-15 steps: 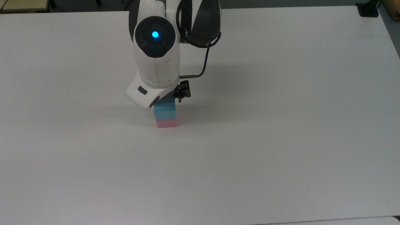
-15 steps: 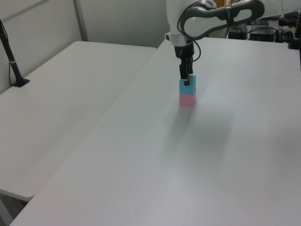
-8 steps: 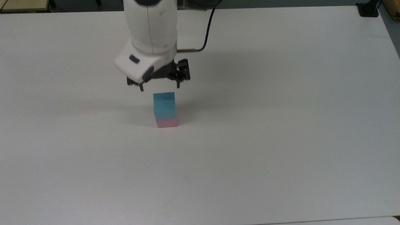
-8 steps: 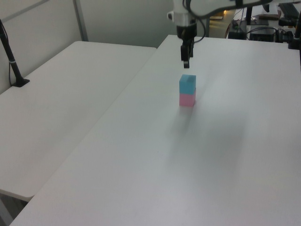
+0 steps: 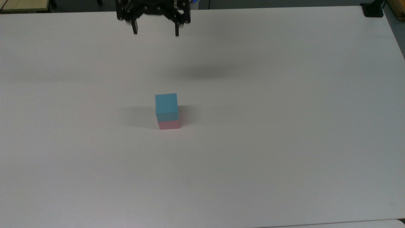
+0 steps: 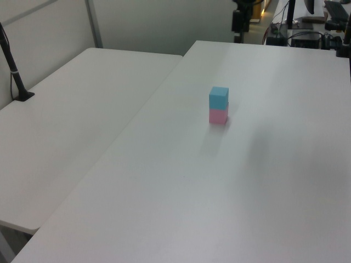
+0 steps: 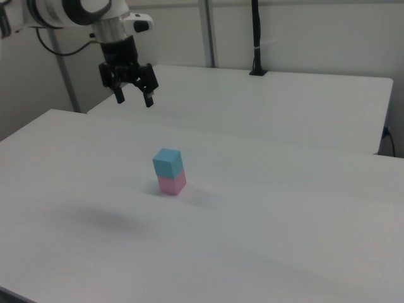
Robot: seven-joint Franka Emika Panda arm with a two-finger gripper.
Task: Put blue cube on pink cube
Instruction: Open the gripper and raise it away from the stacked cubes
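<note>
Blue cube [image 5: 166, 104] hides pink cube's [image 5: 169, 124] top; gripper [image 5: 155, 31], fingers spread, hangs apart.

I am seeing the blue cube [image 5: 166, 104] looking matt and smooth, the pink cube [image 5: 169, 124] looking equally matt, the tabletop [image 5: 284, 142] showing smooth dull white, my gripper [image 5: 155, 31] showing matt black

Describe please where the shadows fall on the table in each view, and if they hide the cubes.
Top view: a soft shadow lies to the top view's left of the blue cube and pink cube; a blurred patch sits below the open gripper. Left view: a faint shadow reaches toward the camera. Right view: a dim smear darkens the table to the right view's left. Both cubes stay clear.
</note>
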